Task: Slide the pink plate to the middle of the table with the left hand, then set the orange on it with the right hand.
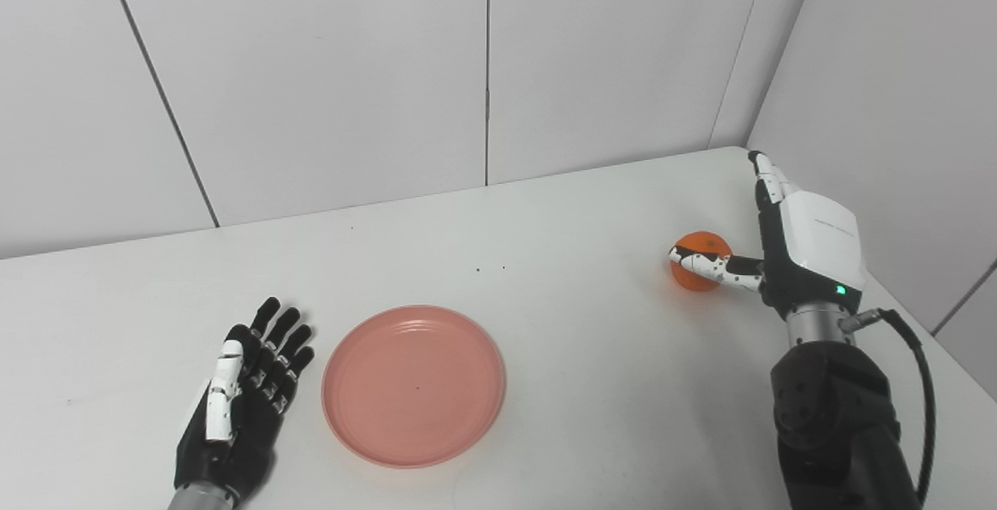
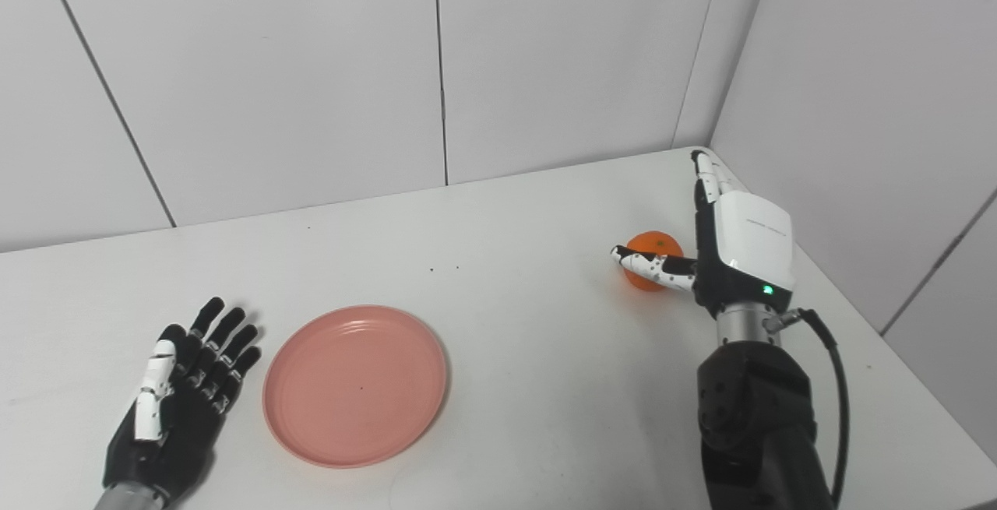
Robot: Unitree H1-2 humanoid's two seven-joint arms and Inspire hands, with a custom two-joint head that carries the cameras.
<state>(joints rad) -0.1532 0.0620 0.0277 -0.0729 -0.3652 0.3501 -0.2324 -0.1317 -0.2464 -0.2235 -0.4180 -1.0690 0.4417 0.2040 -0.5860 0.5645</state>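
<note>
Two hands are over the white table [image 1: 592, 385], one at each side. At the left, the left hand [image 1: 237, 397] lies flat with its fingers [image 1: 284, 346] stretched out and a little apart, holding nothing, just beside the empty pink plate [image 1: 413, 385], which sits left of the table's middle. Far to the right, near the back corner, the right hand [image 1: 802, 249] stands on edge against the orange [image 1: 699, 261], thumb [image 1: 713, 267] laid across the fruit's front and the other fingers straight, not yet wrapped round it.
</note>
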